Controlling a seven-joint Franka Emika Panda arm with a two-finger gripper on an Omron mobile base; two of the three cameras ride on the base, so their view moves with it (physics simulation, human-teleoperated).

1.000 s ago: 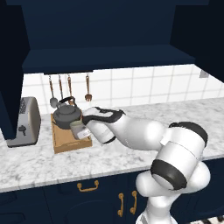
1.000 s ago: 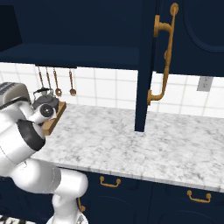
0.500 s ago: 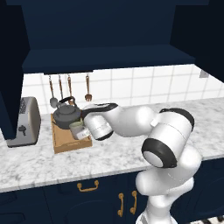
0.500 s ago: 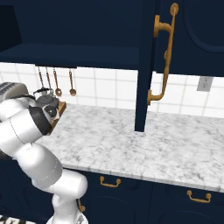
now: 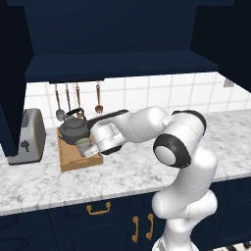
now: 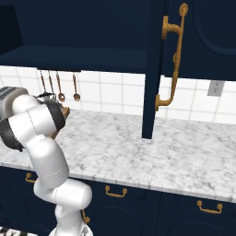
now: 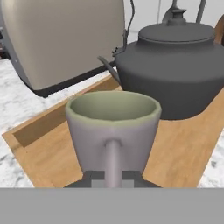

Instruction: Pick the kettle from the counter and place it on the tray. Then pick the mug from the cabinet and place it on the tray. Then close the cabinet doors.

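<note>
You see the mug (image 7: 112, 131) directly ahead of the hand (image 7: 113, 178), upright over the tray (image 7: 183, 151), its handle turned straight back toward you between the two dark fingertips; the tips sit close at either side of the handle's foot, but whether they press on it or stand just free you cannot tell from these views. The kettle (image 7: 175, 72) stands on the tray just beyond the mug and to its far right, apparently so that both vessels share the board without touching. Beyond the tray's far-left edge, on the marbled table (image 5: 147, 169), stands the toaster (image 7: 65, 41), well clear of the mug. In the left base view the arm reaches across and low from its base, the forearm nearly level and the hand (image 5: 90, 147) pointing at the tray (image 5: 73, 159) from its near right. Judged from this layout, the mug is at its placement; the cabinet doors (image 6: 177, 41) stand open, so closing them remains.
</note>
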